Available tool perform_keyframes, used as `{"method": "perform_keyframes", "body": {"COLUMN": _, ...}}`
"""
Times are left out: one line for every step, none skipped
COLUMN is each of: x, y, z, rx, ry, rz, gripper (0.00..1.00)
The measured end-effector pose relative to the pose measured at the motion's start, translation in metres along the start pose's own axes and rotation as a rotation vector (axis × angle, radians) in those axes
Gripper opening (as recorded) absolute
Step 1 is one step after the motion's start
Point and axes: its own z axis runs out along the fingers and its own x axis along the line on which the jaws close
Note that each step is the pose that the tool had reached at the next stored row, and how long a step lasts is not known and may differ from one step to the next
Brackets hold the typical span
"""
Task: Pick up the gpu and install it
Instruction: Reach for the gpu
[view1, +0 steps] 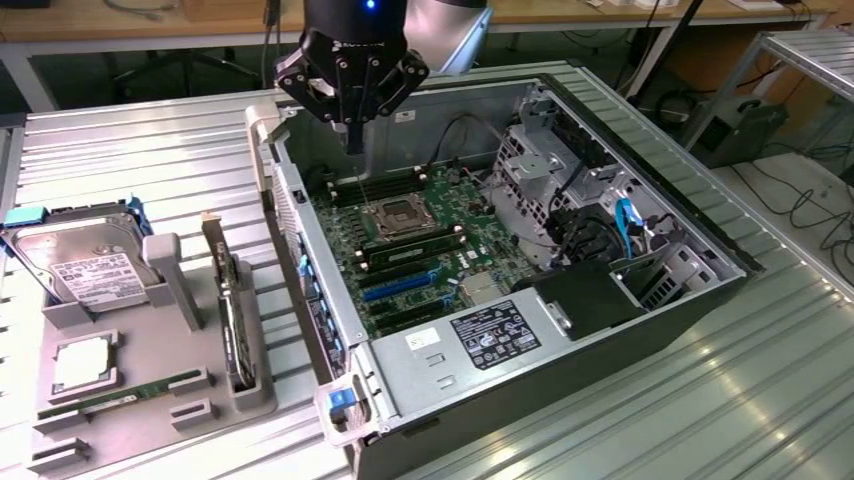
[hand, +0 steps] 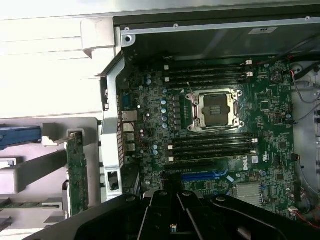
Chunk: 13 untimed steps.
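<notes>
The arm's gripper (view1: 354, 140) hangs above the open computer case (view1: 441, 410), over the far corner of the case on the exterior view's left. Its fingers look drawn narrow, pressed together with nothing between them. Directly under it, inside the case, lies the motherboard (view1: 427, 250). The CPU socket (view1: 399, 218) sits just toward the middle of the case from the fingertips, and a blue slot (view1: 398, 288) lies further along the board toward the case's near end.

The gpu (view1: 235, 320) is not in the case. It stands on edge in a grey holder (view1: 147, 355) just outside the case wall, on the exterior view's left. Its long axis runs roughly parallel to that wall. Its pale metal bracket sits at the end nearer the gripper, and the dark board stretches away toward the case's near corner. From the gripper, the card lies down and sideways across that wall, and it is apart from the fingers and untouched.

Further out from the case, the same holder carries a hard drive (view1: 83, 268) and a slim green RAM stick (view1: 127, 392). By this showing, the pick-up has not yet begun.
</notes>
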Motion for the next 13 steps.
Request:
{"method": "perform_keyframes", "body": {"x": 0.0002, "y": 0.0, "z": 0.0, "rx": 0.0001, "ry": 0.0001, "rz": 0.0, "gripper": 0.11}}
{"method": "perform_keyframes", "body": {"x": 0.0004, "y": 0.0, "z": 0.0, "rx": 0.0001, "ry": 0.0001, "rz": 0.0, "gripper": 0.11}}
{"method": "perform_keyframes", "body": {"x": 0.0007, "y": -0.0001, "z": 0.0, "rx": 0.0, "ry": 0.0, "rz": 0.0, "gripper": 0.11}}
{"method": "perform_keyframes", "body": {"x": 0.0009, "y": -0.0001, "z": 0.0, "rx": 0.0, "ry": 0.0, "rz": 0.0, "gripper": 0.11}}
{"method": "perform_keyframes", "body": {"x": 0.0012, "y": -0.0001, "z": -0.0001, "rx": 0.0001, "ry": 0.0, "rz": 0.0, "gripper": 0.11}}
{"method": "perform_keyframes", "body": {"x": 0.0015, "y": -0.0001, "z": -0.0001, "rx": 0.0001, "ry": 0.0001, "rz": 0.0, "gripper": 0.11}}
{"method": "perform_keyframes", "body": {"x": 0.0018, "y": -0.0001, "z": -0.0001, "rx": 0.0001, "ry": 0.0001, "rz": 0.0, "gripper": 0.11}}
{"method": "perform_keyframes", "body": {"x": 0.0021, "y": -0.0001, "z": -0.0001, "rx": 0.0001, "ry": 0.0, "rz": 0.0, "gripper": 0.11}}
{"method": "perform_keyframes", "body": {"x": 0.0025, "y": -0.0002, "z": -0.0001, "rx": 0.0, "ry": 0.0, "rz": 0.0, "gripper": 0.11}}
{"method": "perform_keyframes", "body": {"x": 0.003, "y": -0.0002, "z": -0.0001, "rx": 0.0, "ry": 0.0, "rz": 0.0, "gripper": 0.11}}
{"method": "perform_keyframes", "body": {"x": 0.0035, "y": -0.0003, "z": -0.0001, "rx": 0.0, "ry": 0.0, "rz": 0.0, "gripper": 0.11}}
{"method": "perform_keyframes", "body": {"x": 0.004, "y": -0.0003, "z": -0.0001, "rx": 0.0, "ry": 0.0001, "rz": 0.0, "gripper": 0.11}}
{"method": "perform_keyframes", "body": {"x": 0.0045, "y": -0.0003, "z": -0.0001, "rx": 0.0, "ry": 0.0, "rz": 0.0, "gripper": 0.11}}
